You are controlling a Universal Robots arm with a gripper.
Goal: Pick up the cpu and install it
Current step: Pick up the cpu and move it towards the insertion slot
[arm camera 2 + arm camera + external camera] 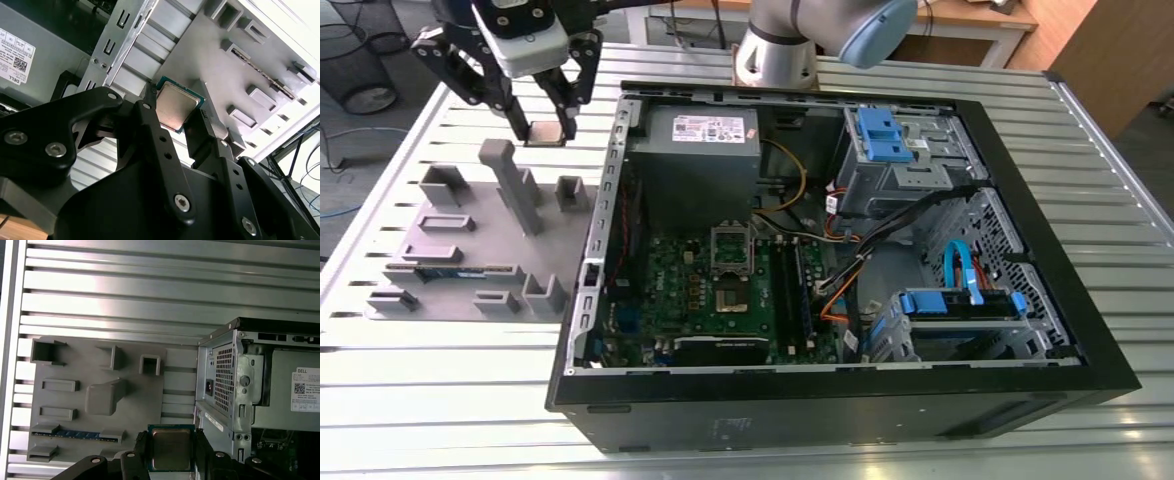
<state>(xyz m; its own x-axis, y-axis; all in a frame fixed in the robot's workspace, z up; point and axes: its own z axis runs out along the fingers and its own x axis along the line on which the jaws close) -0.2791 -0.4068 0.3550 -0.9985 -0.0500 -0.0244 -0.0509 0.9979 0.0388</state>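
We begin at the gripper (171, 456). Its two black fingers (141, 450) are closed on the cpu (171, 449), one on each of two opposite edges. The chip is held flat with its silver top showing in both wrist views.

In the exterior view, the cpu (550, 133) hangs above the slats just past the tray's far end. It is near the case's corner, on the exterior view's left. We judge it to be lifted clear of the tray.

The pickup therefore looks done. The install is not: the chip is outside the case, well apart from the socket (727, 292) on the board (674, 300). We cannot tell from here how the socket's latch stands.

Below the chip lies the grey tray (135, 395) with its moulded holders. A blue-green memory stick (75, 434) sits in one long slot.

Beside the tray is the open black case (854, 412). The grey power supply (700, 140) sits at its far end, and the blue drive bays are on the exterior view's right.

Everything rests on a worktop (400, 400) of ribbed metal slats, bright under the light. Further back we see the arm's base (777, 55), a wire basket (354, 70) on the floor, and a wooden desk (961, 18).
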